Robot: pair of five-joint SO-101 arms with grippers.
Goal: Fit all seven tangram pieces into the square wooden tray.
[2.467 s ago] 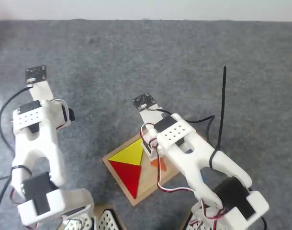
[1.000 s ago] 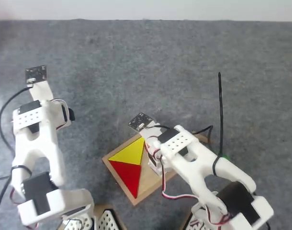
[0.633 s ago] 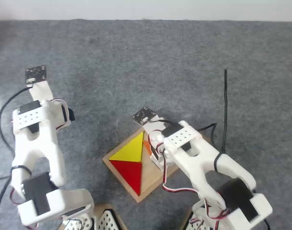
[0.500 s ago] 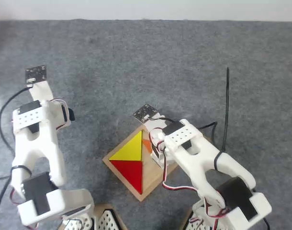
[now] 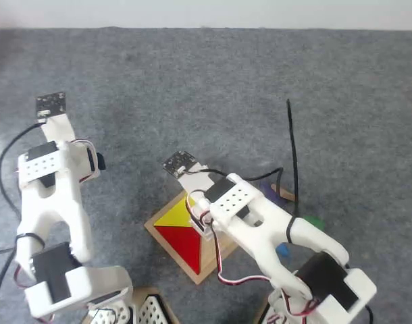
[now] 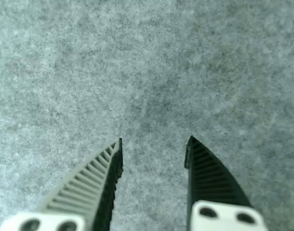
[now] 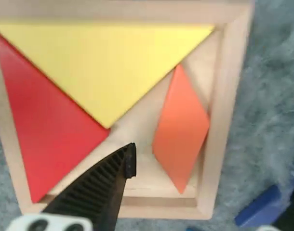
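The square wooden tray (image 7: 230,91) lies on the grey carpeted worktop (image 5: 192,88), directly under the right arm. Inside it we see a large yellow triangle (image 7: 103,62) and a large red triangle (image 7: 46,130) touching along one edge, and an orange parallelogram (image 7: 180,134) lying beside the tray wall, with bare wood between it and the triangles.

We judge that the main danger is the orange parallelogram: it seems loose, so a claw coming down carelessly can push it askew or onto a triangle, and then the other pieces will not fit. The tray itself can also slide on the carpet if its wall is pushed.

The right claw (image 7: 209,185) is spread wide and pinches nothing. One finger (image 7: 111,185) hangs above the bare wood between the red triangle and the parallelogram.

A small blue piece (image 7: 260,214) lies outside, near the tray's corner. The left claw (image 6: 154,144), also spread, hangs over bare carpet, well apart from the tray.
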